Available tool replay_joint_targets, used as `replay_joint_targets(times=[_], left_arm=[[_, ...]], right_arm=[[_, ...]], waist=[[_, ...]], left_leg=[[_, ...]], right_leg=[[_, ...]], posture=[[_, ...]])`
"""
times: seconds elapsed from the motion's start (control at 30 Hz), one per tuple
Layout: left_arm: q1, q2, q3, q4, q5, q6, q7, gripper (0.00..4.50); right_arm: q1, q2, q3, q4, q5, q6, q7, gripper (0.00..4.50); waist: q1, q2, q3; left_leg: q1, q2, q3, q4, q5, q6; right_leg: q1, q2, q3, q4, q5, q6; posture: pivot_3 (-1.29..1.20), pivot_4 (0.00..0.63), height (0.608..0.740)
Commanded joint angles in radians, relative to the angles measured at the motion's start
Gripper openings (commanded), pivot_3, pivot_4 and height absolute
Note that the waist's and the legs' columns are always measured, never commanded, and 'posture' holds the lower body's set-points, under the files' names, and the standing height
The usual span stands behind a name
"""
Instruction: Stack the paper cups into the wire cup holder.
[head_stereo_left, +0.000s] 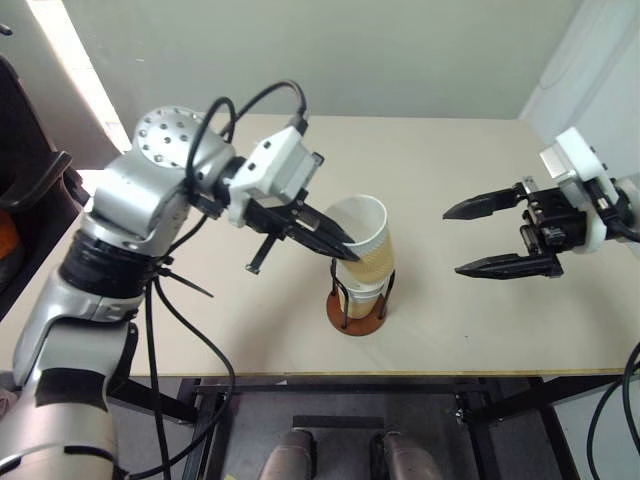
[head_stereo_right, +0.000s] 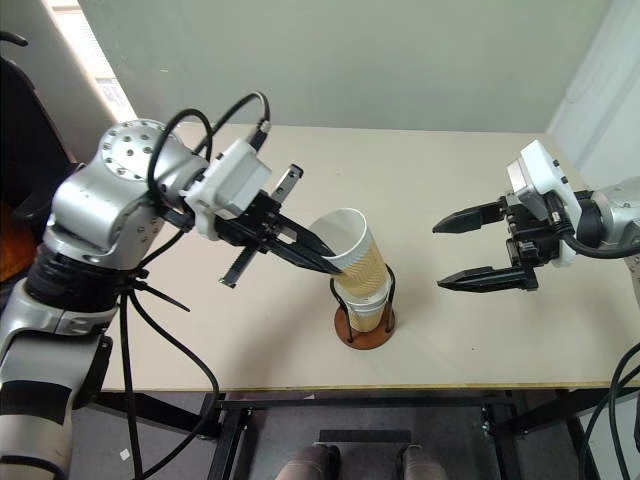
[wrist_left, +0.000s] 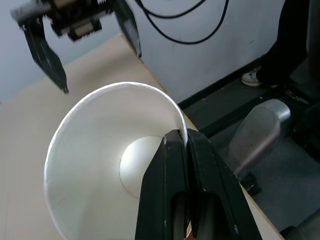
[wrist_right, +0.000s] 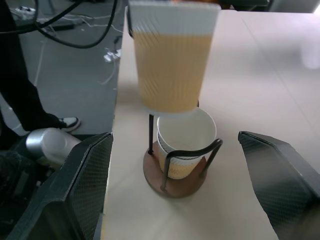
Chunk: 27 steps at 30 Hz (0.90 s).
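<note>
Left gripper (head_stereo_left: 340, 243) clamped on tilted cup (head_stereo_left: 365, 240) rim above holder (head_stereo_right: 364, 322); right gripper (head_stereo_left: 478, 238) fingers apart. Risk: tilt jams cup against wire loop, tipping holder.

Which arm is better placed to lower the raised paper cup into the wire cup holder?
Left. The left gripper is shut on the rim of the raised paper cup, directly above the wire cup holder. The right gripper hangs open, off to the side.
</note>
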Motion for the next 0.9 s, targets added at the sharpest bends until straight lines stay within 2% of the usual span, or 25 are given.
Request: replay_joint_targets(times=[0.03, 0.33, 0.57, 0.9], left_arm=[[-0.028, -0.032, -0.029, 0.068, 0.08, -0.099, -0.044, 0.04], [-0.027, -0.044, -0.093, 0.111, 0.117, -0.16, -0.044, 0.04], [-0.016, -0.048, -0.108, 0.104, 0.126, -0.176, -0.044, 0.04], [-0.017, -0.065, -0.121, 0.115, 0.158, -0.165, -0.044, 0.04]], right_arm=[[0.034, -0.038, -0.08, -0.069, 0.044, 0.031, -0.042, 4.17], [0.08, -0.071, -0.113, -0.112, 0.082, 0.053, -0.092, 4.17], [0.042, -0.053, -0.101, -0.06, 0.051, 0.028, -0.169, 4.17], [0.058, -0.069, -0.096, -0.072, 0.081, 0.03, -0.139, 4.17]], waist=[[0.0, 0.0, 0.0], [0.003, 0.0, 0.0], [0.004, 0.0, 0.0], [0.007, 0.0, 0.0]], left_leg=[[0.0, 0.0, 0.0, 0.001, 0.0, 0.001], [-0.006, -0.001, 0.0, 0.01, -0.005, 0.007], [-0.009, -0.001, 0.0, 0.011, -0.006, 0.008], [-0.01, -0.001, 0.0, 0.012, -0.006, 0.01]], right_leg=[[0.001, 0.0, 0.0, 0.0, 0.0, 0.0], [0.002, 0.0, 0.0, -0.005, 0.002, 0.006], [0.002, 0.0, 0.0, -0.009, 0.003, 0.009], [0.002, 0.0, 0.0, -0.012, 0.005, 0.01]], posture=[[0.0, 0.15, 0.74], [0.0, 0.15, 0.74], [0.0, 0.15, 0.74], [0.0, 0.15, 0.74]])
